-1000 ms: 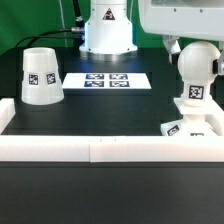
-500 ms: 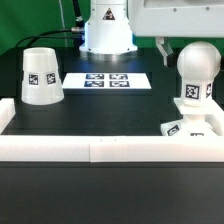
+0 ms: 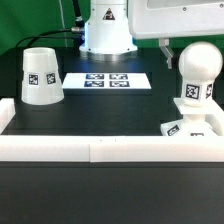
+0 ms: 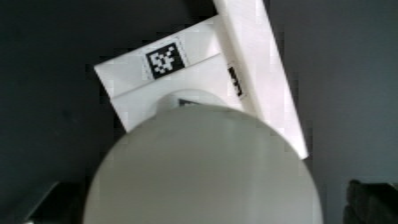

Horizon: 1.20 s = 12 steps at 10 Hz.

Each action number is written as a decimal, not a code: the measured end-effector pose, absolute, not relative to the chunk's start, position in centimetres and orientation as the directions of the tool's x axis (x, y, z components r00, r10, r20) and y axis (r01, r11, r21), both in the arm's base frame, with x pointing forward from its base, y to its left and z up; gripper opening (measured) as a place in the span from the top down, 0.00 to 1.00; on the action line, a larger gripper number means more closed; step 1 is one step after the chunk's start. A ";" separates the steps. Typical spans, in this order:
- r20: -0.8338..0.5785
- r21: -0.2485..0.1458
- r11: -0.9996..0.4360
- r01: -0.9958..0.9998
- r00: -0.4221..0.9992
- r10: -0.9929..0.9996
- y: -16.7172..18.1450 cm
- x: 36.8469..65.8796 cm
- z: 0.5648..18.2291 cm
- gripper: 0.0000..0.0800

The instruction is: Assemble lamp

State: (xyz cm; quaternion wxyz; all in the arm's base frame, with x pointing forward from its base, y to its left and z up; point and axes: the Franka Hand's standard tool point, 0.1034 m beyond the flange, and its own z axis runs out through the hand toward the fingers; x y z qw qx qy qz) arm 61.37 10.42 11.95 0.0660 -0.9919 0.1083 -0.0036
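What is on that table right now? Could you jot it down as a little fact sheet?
shade: upright, alone, on the exterior view's left
marker board: flat, between shade and bulb
base: flat, at the exterior view's right
bulb: upright on the base
gripper: open, straddling the bulb's top

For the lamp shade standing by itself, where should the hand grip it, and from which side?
Probably near the top, coming straight down from above. The shade stands upright on its wide end on the table, narrow end up, apart from the other lamp parts. Its sides taper, so the upper part is the slimmest span to close across, and nothing stands over it.
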 end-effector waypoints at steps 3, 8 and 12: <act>0.028 -0.129 -0.991 0.021 0.999 0.018 10.5 61.4 12.0 0.13; 0.066 -0.085 -0.910 0.405 0.914 0.400 10.4 61.4 11.9 0.13; 0.061 -0.041 -0.794 0.606 0.795 0.604 9.9 61.4 11.8 0.13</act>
